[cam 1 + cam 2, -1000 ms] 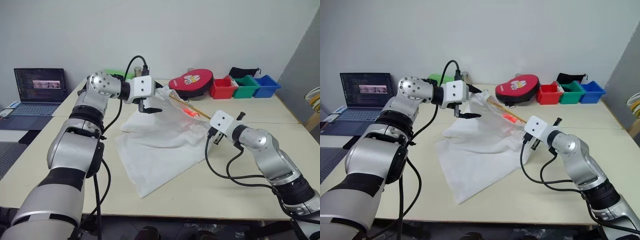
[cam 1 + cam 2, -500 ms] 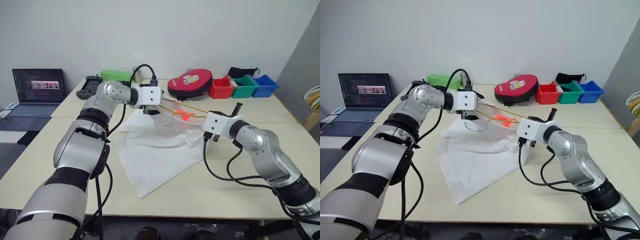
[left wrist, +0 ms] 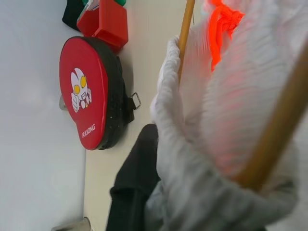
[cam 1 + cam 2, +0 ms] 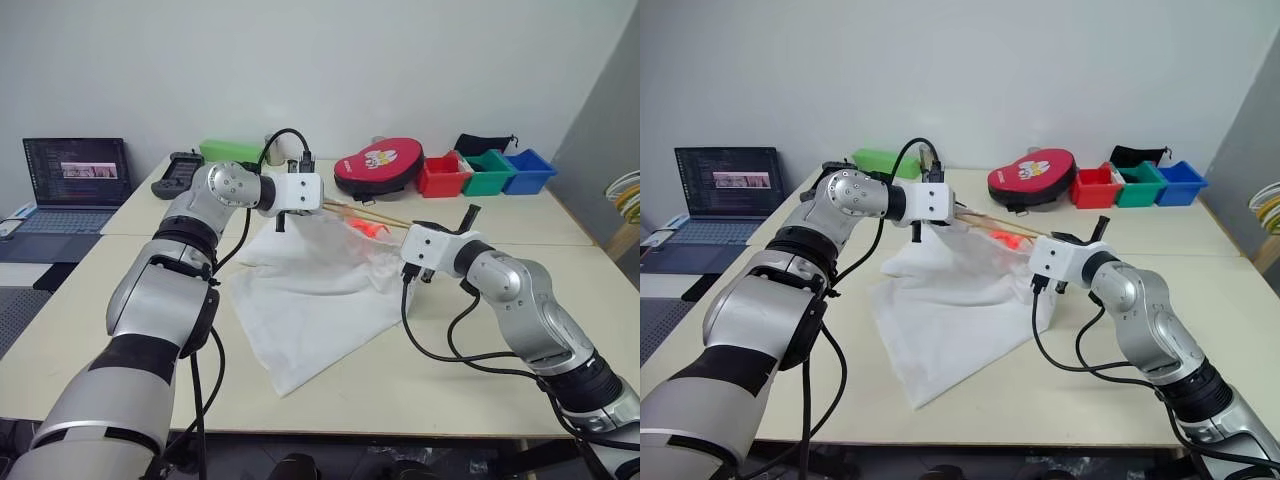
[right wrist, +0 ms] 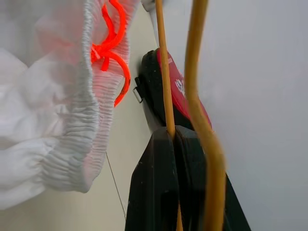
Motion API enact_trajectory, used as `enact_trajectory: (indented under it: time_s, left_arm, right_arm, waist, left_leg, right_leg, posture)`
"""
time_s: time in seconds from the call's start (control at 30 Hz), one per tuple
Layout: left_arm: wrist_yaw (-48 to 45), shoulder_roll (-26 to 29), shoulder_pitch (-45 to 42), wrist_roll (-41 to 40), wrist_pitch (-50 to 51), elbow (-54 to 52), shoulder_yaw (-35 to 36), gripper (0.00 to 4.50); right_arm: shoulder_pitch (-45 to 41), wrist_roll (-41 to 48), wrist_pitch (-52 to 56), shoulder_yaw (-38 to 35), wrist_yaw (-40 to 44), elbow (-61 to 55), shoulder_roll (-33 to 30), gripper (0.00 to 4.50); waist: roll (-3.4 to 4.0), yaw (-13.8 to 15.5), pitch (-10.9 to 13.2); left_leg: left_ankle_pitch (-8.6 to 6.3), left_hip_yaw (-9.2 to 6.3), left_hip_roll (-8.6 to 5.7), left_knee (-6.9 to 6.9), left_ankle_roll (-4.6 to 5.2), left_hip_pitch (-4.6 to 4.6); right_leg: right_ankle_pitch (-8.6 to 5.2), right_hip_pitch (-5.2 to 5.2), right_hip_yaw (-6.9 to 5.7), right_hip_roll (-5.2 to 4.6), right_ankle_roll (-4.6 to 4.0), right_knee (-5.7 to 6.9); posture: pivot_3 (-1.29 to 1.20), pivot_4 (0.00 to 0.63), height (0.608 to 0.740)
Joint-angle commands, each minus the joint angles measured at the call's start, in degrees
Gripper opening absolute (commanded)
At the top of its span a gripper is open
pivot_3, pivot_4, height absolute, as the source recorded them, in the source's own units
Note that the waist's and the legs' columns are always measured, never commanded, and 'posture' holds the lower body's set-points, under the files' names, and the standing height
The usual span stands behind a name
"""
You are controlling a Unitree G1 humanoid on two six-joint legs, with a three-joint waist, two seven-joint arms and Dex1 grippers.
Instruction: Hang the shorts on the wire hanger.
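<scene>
The white shorts (image 4: 310, 290) lie spread on the table, their gathered waistband raised at the far side. My left gripper (image 4: 281, 222) is shut on that waistband; in the left wrist view the bunched fabric (image 3: 192, 159) presses against a black finger (image 3: 134, 183). The wire hanger (image 4: 365, 212) is a thin yellowish wire that slants over the waistband between both hands. My right gripper (image 4: 412, 272) is shut on the wire, which rises from between its fingers (image 5: 159, 192). An orange drawstring (image 5: 113, 53) hangs at the waistband.
A red paddle case (image 4: 380, 165) lies behind the shorts. Red (image 4: 440, 176), green (image 4: 487, 172) and blue (image 4: 528, 170) bins stand at the far right. A laptop (image 4: 75, 175), a black controller (image 4: 175, 172) and a green box (image 4: 232, 150) sit far left.
My left gripper has come down from above the shorts and gone from open to shut on the waistband. The right hand has rolled and brought the hanger slightly left.
</scene>
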Motion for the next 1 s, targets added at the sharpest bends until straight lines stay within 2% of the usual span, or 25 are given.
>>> enact_trajectory:
  time_s: [0.03,0.1,0.2,0.3,0.5,0.6,0.73,1.0]
  left_arm:
    - [-0.2,-0.4,-0.8,-0.4,-0.5,-1.0,0.4,0.01]
    - [0.0,-0.5,-0.8,-0.4,-0.4,-1.0,0.4,0.01]
    - [0.8,-0.6,-0.6,-0.2,-0.3,-1.1,0.4,0.0]
    - [2.0,-0.6,-0.6,0.1,0.2,-1.2,0.4,0.0]
    - [2.9,0.3,0.6,0.7,-1.0,-1.8,0.2,0.0]
    - [1.4,1.2,2.1,0.4,-2.9,-2.9,0.1,0.0]
    - [-1.7,2.9,5.4,-0.2,-5.5,-5.4,-0.2,0.0]
    - [-2.1,5.4,10.0,0.1,-7.3,-10.2,-1.0,0.0]
  right_arm:
    - [-1.5,1.4,0.3,-3.5,1.2,-2.4,1.0,0.0]
    - [-1.3,1.6,0.4,-3.9,2.0,-2.5,1.3,0.0]
    - [-1.1,3.3,1.9,-5.1,3.6,-3.1,2.3,0.58]
    - [-0.8,4.9,3.3,-6.1,6.0,-3.9,2.3,1.42]
    - [2.5,10.9,8.6,-10.0,14.8,-9.1,-2.4,2.7]
    - [3.5,17.4,14.6,-15.1,18.8,-11.4,-3.8,3.52]
    - [1.2,25.3,20.1,-22.1,20.7,-8.0,-4.6,4.44]
    - [-3.6,37.4,30.4,-24.0,24.0,-4.7,-5.0,4.49]
  waist:
    - [-0.01,-0.1,0.0]
    - [0.0,-0.3,0.0]
    - [0.0,-0.3,0.0]
    - [-0.01,-0.3,0.0]
    - [0.0,-0.3,0.0]
    - [-0.01,-0.2,0.0]
    - [0.01,-0.3,0.0]
    - [0.02,0.2,-0.1]
  left_leg:
    - [0.0,0.0,0.0,0.0,0.0,0.0]
    - [0.0,0.0,0.0,0.0,0.0,0.01]
    - [0.0,0.0,0.0,0.0,0.0,0.02]
    - [0.0,0.0,0.0,0.01,0.0,0.03]
    - [0.0,0.0,0.0,0.02,0.0,0.03]
    - [0.0,0.0,0.0,0.02,0.0,0.04]
    - [0.0,0.0,0.02,0.07,0.0,0.08]
    - [0.03,0.04,0.13,0.06,0.06,0.25]
  right_leg:
    - [0.0,0.01,0.0,0.0,0.0,0.0]
    - [0.0,0.01,-0.01,0.0,0.0,0.0]
    - [0.0,0.01,0.0,0.0,-0.01,0.03]
    - [0.01,0.01,0.0,0.0,-0.01,0.04]
    - [0.01,0.02,-0.01,0.0,-0.01,0.03]
    - [0.01,0.03,-0.01,-0.01,-0.01,0.03]
    - [0.08,0.08,-0.01,0.0,-0.06,0.06]
    - [0.18,0.18,-0.04,0.15,-0.15,0.15]
  posture:
    - [0.18,0.0,0.74]
    - [0.18,0.0,0.74]
    - [0.18,0.0,0.74]
    - [0.18,0.0,0.74]
    - [0.17,0.0,0.74]
    - [0.17,0.0,0.74]
    - [0.19,0.0,0.74]
    - [0.21,0.0,0.74]
